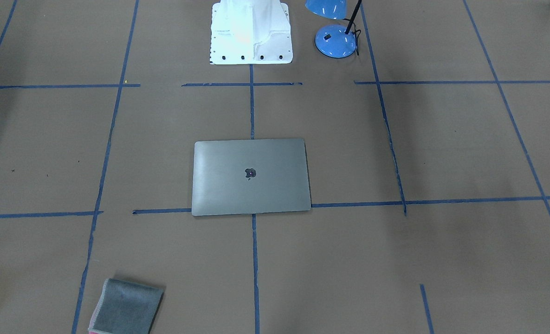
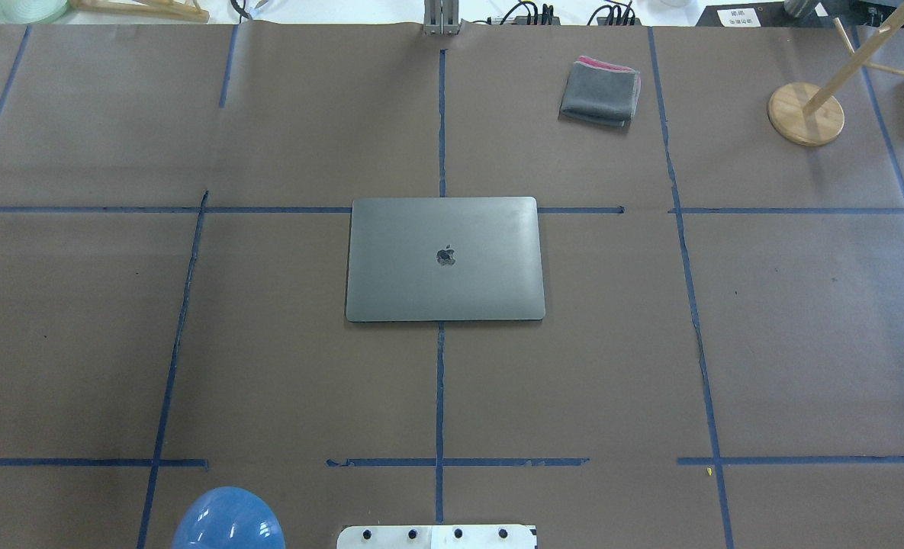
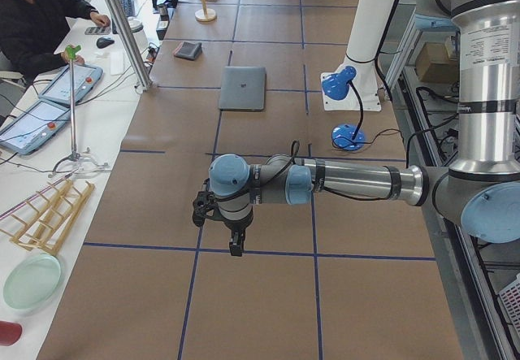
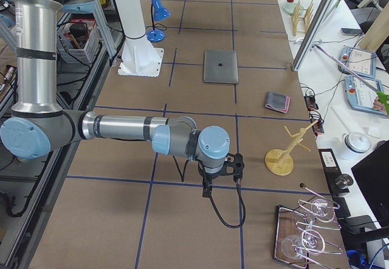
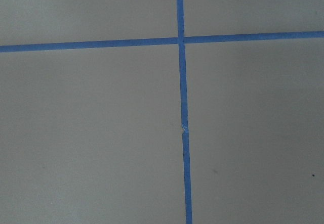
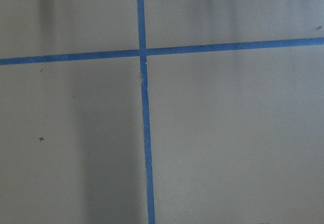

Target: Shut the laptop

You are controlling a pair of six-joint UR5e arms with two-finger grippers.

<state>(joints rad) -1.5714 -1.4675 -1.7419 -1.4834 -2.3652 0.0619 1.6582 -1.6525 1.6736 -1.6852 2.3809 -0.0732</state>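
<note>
Exterior front-facing view: the laptop (image 1: 251, 176) lies flat on the table (image 1: 442, 260), straight out in front of the robot base (image 1: 251, 32) and apart from it. The lid is down with the logo facing up. No keys, trackpad or screen show. No arm appears here.

Overhead exterior view: the lid sits flush on the body on all four edges, with no visible gap. Judgement: the closing step is complete and nothing is left to do on the laptop. The folded cloth (image 2: 600, 91) lies beyond the laptop as seen from the base, on the base's right.

Exterior left view: the left gripper (image 3: 234, 242) hovers over bare table well out to the base's left, holding nothing. Whether its fingers are spread or pressed together cannot be told from this view.

Exterior right view: the right gripper (image 4: 208, 187) hovers well out to the base's right, also carrying nothing. Its finger state cannot be told.

Wrist-mounted views: both show only table surface and blue tape lines (image 5: 182, 133).
</note>
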